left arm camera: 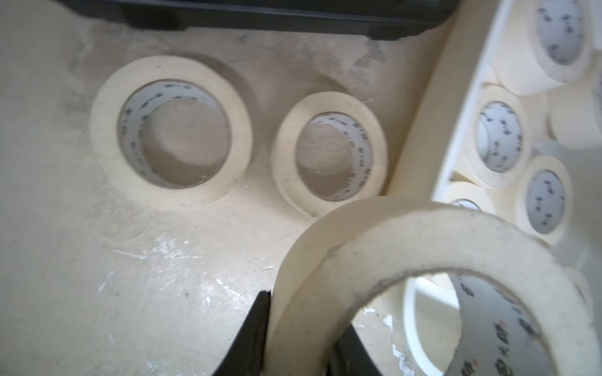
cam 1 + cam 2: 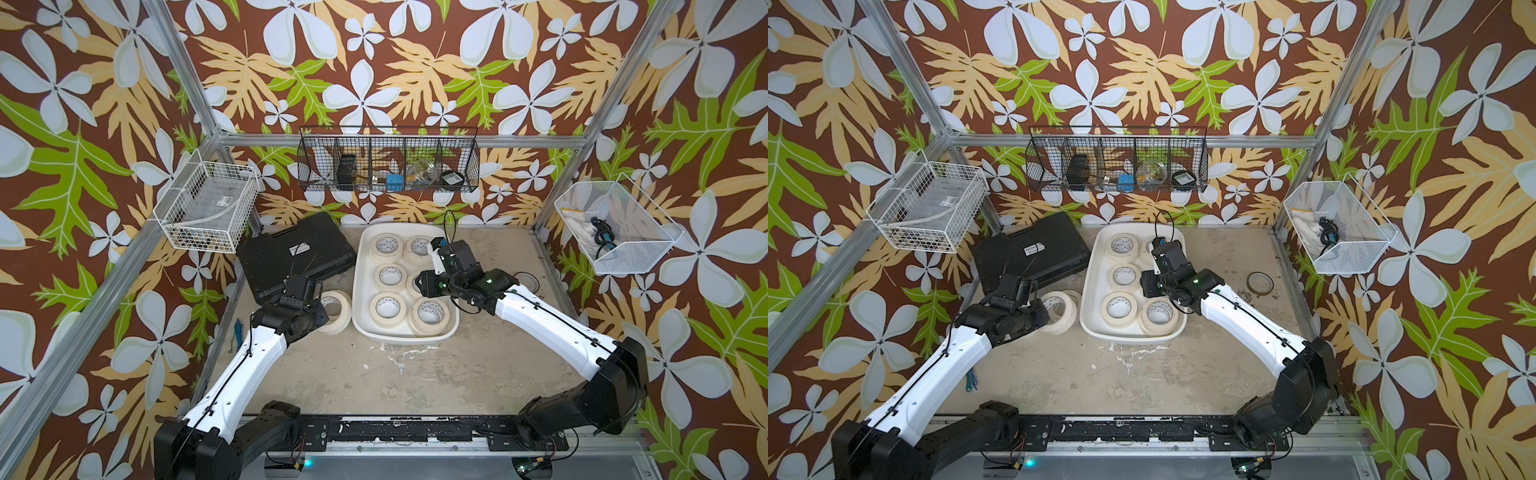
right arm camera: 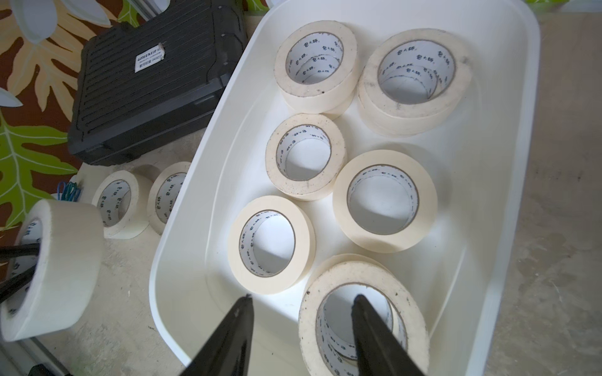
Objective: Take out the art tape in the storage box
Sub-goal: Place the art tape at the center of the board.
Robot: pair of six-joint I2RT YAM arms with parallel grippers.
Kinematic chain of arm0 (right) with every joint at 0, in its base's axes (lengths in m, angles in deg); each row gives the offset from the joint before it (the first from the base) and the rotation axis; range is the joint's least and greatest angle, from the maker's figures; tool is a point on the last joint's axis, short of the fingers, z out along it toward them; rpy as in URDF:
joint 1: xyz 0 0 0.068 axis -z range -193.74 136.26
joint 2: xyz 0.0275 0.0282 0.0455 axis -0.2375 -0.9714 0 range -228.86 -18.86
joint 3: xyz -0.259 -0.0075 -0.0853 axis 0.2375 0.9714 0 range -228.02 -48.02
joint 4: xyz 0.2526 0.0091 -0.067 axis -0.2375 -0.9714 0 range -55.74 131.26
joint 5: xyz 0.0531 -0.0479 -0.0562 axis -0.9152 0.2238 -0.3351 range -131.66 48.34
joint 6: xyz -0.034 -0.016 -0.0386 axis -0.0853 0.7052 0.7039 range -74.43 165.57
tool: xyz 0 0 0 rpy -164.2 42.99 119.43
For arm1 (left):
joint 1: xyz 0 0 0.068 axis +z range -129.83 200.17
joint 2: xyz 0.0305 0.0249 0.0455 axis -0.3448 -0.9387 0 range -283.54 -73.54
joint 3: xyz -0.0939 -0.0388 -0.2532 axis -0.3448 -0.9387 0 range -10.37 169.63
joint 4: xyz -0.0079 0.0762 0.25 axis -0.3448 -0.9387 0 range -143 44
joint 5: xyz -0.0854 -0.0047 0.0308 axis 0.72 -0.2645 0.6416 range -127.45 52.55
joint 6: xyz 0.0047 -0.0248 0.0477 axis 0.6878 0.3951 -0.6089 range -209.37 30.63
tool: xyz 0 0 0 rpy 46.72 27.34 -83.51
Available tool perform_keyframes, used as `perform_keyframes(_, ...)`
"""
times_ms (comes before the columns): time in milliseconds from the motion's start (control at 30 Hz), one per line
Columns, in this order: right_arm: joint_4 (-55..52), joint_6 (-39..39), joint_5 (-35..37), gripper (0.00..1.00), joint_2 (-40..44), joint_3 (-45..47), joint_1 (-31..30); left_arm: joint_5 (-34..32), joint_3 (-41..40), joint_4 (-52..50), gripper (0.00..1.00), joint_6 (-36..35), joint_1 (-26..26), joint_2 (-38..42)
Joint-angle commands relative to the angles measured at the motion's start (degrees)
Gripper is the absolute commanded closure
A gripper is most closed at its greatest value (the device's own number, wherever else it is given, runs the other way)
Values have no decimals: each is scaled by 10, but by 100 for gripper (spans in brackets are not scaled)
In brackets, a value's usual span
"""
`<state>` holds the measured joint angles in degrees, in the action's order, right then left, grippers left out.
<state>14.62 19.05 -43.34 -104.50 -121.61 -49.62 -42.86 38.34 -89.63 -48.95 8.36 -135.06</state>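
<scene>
**A:** Any writing you can read?

**B:** The white label [image 3: 149, 58] on the black case [image 3: 146, 104] has a brand in Latin capitals. It starts "GREE" and the rest is blurred. A smaller line below it ends in digits, seemingly "0490" and one more.

**A:** And the tape [image 3: 306, 182]?

**B:** Each pale core [image 3: 418, 55] repeats three small dark Chinese characters. On the nearest roll [image 1: 391, 241] in the left wrist view they look like "包大师", followed by a small red mark.

**A:** The baskets?

**B:** There is a sticker [image 2: 223, 200] in the white basket [image 2: 199, 239]. Another [image 2: 454, 178] is on a round black item in the black basket [image 2: 316, 166]. Both are too small to read.
</scene>
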Motion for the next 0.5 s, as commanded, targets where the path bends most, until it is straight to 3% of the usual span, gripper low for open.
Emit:
perform_keyframes(0, 16, 8, -13, 48, -5, -4, 2, -35, -14, -25, 100, 76, 16, 9)
perform_keyframes(67, 16, 9, -14, 48, -8, -4, 1, -94, -25, -61, 100, 151, 18, 17)
perform_keyframes(133, 15, 11, -13, 48, -10, -4, 2, -114, -45, -67, 100, 189, 22, 25)
perform_keyframes(333, 14, 12, -13, 48, -7, 2, 6, -31, -112, -31, 100, 214, 85, 37)
perform_keyframes(467, 17, 12, -16, 48, -2, 9, 10, -67, -132, -68, 100, 292, 88, 43)
